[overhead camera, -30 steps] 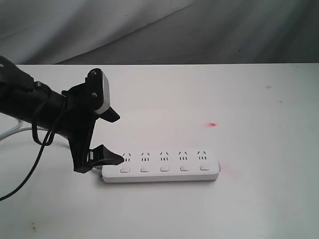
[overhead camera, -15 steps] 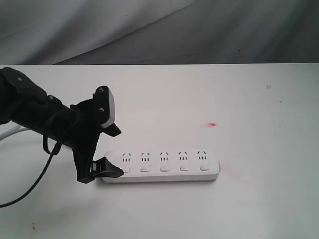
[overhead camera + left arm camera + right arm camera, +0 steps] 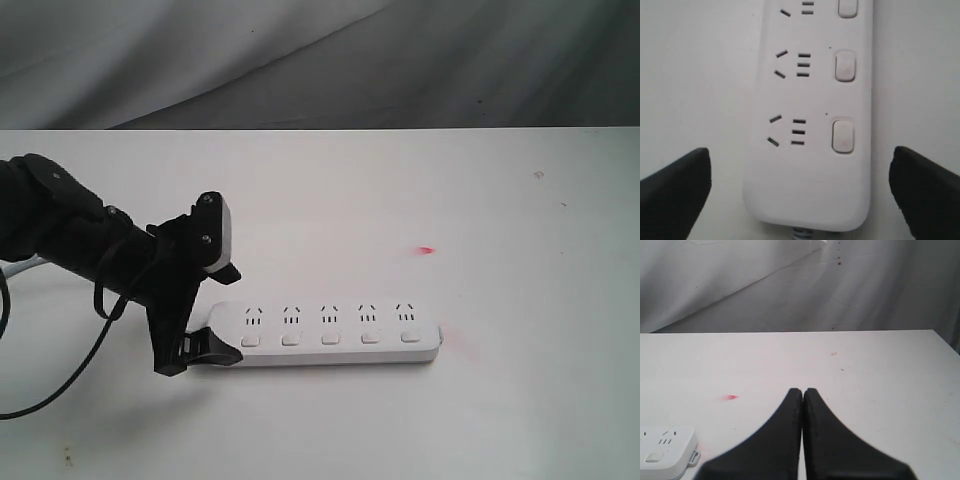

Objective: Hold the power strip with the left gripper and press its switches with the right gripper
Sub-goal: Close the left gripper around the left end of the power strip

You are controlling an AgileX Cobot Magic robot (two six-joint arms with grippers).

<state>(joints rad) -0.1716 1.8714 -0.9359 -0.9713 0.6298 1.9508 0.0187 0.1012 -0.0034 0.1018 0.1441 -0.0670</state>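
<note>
The white power strip (image 3: 325, 338) lies flat on the table, its five sockets in a row with the switches (image 3: 330, 339) below them. My left gripper (image 3: 222, 312) is open, and its black fingers straddle the strip's left, cable end without touching it. In the left wrist view the power strip (image 3: 810, 165) sits between the two fingertips (image 3: 675, 192), with a gap on each side; three switches (image 3: 842, 136) and the cable stub (image 3: 802, 234) show. My right gripper (image 3: 802, 391) is shut on nothing, above the table off the strip's right end (image 3: 665, 450). The exterior view does not show it.
A red mark (image 3: 426, 250) lies on the white table (image 3: 520, 200) behind the strip, and a pink smudge (image 3: 462, 345) lies by its right end. The arm's black cable (image 3: 60, 385) loops over the table at the left. A grey cloth backdrop (image 3: 400, 60) hangs behind.
My left gripper has come down and tilted toward the table, so its open fingers now straddle the strip's left end. The strip has not moved.
</note>
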